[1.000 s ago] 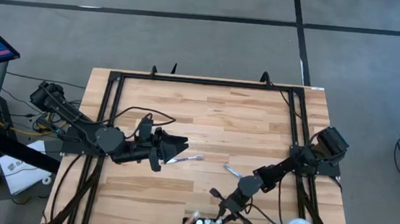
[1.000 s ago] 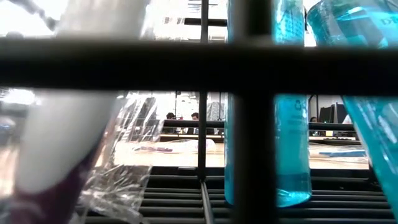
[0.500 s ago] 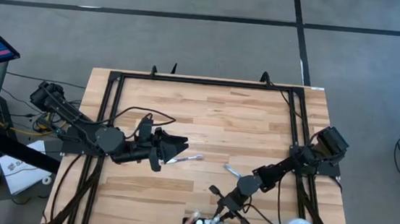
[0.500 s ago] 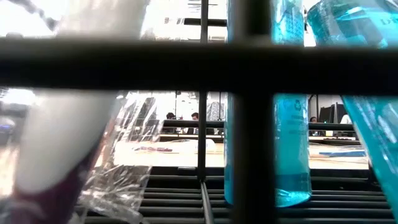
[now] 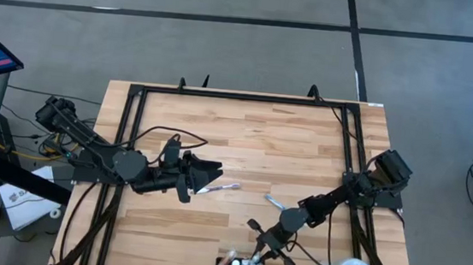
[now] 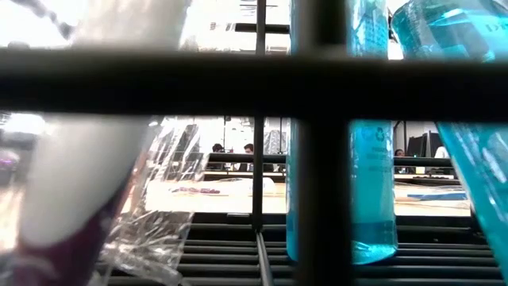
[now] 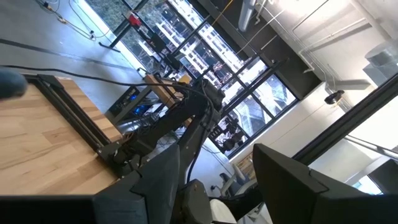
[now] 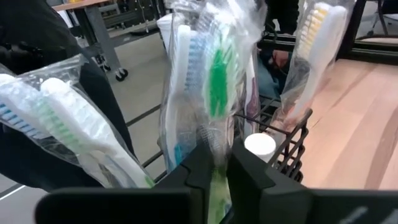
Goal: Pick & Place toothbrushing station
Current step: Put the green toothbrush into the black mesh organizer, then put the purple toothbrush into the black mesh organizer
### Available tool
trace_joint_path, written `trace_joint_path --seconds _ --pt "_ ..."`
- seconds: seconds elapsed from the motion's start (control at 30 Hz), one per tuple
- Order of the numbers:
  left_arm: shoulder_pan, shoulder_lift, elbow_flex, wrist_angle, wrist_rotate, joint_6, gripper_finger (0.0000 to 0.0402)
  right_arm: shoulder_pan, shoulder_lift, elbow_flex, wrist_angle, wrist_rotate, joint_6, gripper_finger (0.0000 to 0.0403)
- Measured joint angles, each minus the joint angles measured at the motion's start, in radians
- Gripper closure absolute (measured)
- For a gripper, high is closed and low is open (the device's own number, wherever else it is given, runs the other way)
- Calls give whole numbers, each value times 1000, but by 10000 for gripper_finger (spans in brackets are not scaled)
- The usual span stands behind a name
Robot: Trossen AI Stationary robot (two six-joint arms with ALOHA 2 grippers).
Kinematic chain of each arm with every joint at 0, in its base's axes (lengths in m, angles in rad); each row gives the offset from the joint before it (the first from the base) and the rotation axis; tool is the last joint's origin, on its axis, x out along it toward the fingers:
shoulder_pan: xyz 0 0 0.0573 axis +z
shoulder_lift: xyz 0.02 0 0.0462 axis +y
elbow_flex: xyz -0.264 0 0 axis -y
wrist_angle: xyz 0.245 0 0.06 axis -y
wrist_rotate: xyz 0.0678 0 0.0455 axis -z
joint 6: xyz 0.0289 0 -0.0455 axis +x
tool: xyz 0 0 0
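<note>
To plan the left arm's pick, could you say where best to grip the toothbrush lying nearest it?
Probably mid-handle, from above, fingers across it: the toothbrush lies flat and slender on the table, well below the left gripper.

One camera looks straight down on the whole counter (image 5: 244,142). One sits low, right behind the black wire station (image 6: 317,143). The right wrist camera sees that station (image 8: 283,146) up close too.

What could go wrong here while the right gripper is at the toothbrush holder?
1. The right gripper pinches a wrapped toothbrush standing among others in the black holder; the slick wrapper may slip, or drag neighbouring brushes out.
2. The holder sits at the table's near edge, so a sideways tug might tip it off.
3. The left gripper waits open mid-table high above loose toothbrushes, which it might sweep if lowered.
</note>
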Motion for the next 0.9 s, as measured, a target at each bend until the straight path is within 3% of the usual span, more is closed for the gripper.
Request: trace_joint_path --seconds 0.3,0.67,0.9 --pt "0 0 0 0 -8 -3 202 1 0 0 -10 -1 17 316" --pt "0 0 0 0 -13 -3 202 3 0 0 -14 -1 123 198" --pt "0 0 0 0 -12 0 202 8 0 0 -15 -1 179 181"
